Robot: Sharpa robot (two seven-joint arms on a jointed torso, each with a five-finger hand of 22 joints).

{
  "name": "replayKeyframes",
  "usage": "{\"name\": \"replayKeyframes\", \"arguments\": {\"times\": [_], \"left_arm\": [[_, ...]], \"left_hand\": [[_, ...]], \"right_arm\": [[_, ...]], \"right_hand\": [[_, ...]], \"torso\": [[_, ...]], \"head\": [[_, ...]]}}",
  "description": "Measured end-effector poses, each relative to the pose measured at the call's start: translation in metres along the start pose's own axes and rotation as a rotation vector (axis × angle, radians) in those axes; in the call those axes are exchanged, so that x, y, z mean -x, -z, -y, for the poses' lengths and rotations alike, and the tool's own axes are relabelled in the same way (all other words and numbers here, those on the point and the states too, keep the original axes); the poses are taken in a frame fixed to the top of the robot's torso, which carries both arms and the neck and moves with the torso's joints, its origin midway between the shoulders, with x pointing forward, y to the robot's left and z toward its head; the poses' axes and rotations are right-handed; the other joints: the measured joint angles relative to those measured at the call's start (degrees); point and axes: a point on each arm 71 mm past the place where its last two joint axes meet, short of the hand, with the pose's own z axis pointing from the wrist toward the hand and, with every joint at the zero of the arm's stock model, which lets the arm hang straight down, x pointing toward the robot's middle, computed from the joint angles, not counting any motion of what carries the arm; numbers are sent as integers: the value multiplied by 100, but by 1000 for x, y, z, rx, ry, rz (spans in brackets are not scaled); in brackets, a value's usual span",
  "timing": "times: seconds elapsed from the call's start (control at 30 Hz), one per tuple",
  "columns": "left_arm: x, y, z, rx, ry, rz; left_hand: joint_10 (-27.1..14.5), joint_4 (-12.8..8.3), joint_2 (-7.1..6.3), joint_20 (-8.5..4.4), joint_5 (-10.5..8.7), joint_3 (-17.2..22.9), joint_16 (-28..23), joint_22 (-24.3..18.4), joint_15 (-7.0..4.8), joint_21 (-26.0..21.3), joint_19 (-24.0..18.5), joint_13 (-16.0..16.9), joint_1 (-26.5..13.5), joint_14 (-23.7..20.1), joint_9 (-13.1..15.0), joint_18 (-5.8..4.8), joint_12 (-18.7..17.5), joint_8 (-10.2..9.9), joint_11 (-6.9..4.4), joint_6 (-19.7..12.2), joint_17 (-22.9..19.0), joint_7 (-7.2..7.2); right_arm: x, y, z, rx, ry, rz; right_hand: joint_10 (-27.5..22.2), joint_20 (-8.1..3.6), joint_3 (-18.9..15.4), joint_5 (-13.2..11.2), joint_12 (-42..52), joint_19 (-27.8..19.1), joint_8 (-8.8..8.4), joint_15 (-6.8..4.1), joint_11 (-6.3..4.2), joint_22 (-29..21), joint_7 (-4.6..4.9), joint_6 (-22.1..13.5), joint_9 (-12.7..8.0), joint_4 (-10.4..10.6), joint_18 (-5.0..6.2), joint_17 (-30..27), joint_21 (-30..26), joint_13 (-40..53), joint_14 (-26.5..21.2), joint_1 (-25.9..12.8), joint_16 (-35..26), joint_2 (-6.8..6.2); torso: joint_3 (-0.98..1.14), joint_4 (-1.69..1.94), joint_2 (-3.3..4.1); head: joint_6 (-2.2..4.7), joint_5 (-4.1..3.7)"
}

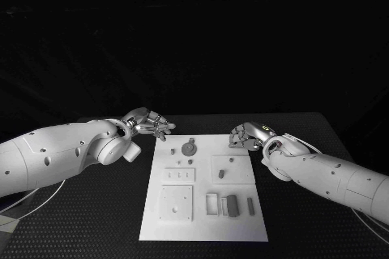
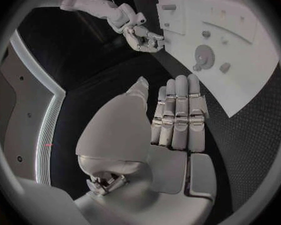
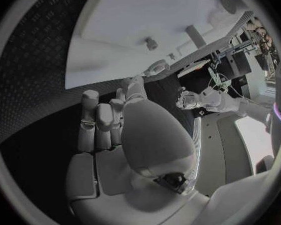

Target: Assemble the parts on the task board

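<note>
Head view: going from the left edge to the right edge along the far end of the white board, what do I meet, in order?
Left arm → left robot hand → round grey part on the task board → right robot hand → right arm.

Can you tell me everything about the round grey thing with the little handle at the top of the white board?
The round grey disc part is flat and dark, with a small tab sticking out toward the board's far edge. It looks like plastic or metal. It lies flat at the far end of the white task board, a small grey peg just beside it. Nothing touches it; both hands hover off the board's corners.
</note>
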Motion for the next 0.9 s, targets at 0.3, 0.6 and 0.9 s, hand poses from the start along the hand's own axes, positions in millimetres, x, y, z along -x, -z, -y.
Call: {"name": "replayKeyframes", "arguments": {"times": [0.3, 0.6, 0.9], "left_arm": [[-15, -8, 5, 41, -24, -22], [-37, -18, 15, 67, -36, -41], [-57, -27, 24, 77, -44, -54]], "left_hand": [[0, 15, -66, -17, 0, 16, 107, 90, -38, 0, 17, 140, -179, -39, -4, 0, 0, -3, 0, 15, 66, -6], [-34, 17, -163, -39, 0, 94, 156, 150, -37, 0, -6, 241, -323, -85, -34, 0, 0, -97, 32, -20, 81, 29], [-54, 16, -194, -38, 0, 158, 178, 183, -16, 22, -6, 310, -397, -106, -50, 0, 0, -123, 52, -57, 86, 66]], "right_arm": [[14, -2, -25, 31, -27, 17], [12, -1, -56, 60, -59, 1], [7, -2, -73, 64, -70, -16]], "right_hand": [[0, -17, 0, 0, 0, 20, 0, -6, 0, -6, 6, 18, -1, 0, 0, -10, 0, -6, 27, -22, 0, -22], [0, -27, 0, 0, -1, 32, 0, 2, 0, -14, 3, 30, 7, 0, 0, -22, 0, -20, 36, -77, 0, -29], [0, -29, 17, 0, -1, 49, 0, -30, 0, -20, 8, 45, 12, -17, -1, -29, -1, -30, 41, -105, 0, -46]], "torso": [[-8, -36, -34], [-25, -77, -98], [-52, -94, -140]], "head": [[42, -1], [51, 42], [44, 92]]}}
